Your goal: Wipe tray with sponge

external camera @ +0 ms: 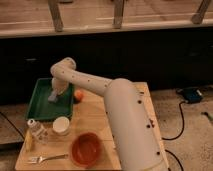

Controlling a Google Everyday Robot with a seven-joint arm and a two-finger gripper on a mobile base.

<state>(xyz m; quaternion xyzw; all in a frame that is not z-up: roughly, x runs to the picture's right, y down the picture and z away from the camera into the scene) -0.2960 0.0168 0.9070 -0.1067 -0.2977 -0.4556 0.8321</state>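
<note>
The green tray (42, 104) lies at the back left of the wooden table. The pale blue-grey sponge (53, 96) is at my gripper's tip, in the air over the tray's middle. My gripper (54, 93) reaches down from the white arm (95, 85) straight onto the sponge, over the tray. The arm's wrist hides most of the gripper.
A small orange ball (78, 95) lies just right of the tray. A white cup (61, 125), a small bottle (35, 129), a fork (47, 158) and a round orange bowl (86, 149) stand on the table's (92, 117) front part. A railing and dark wall run behind.
</note>
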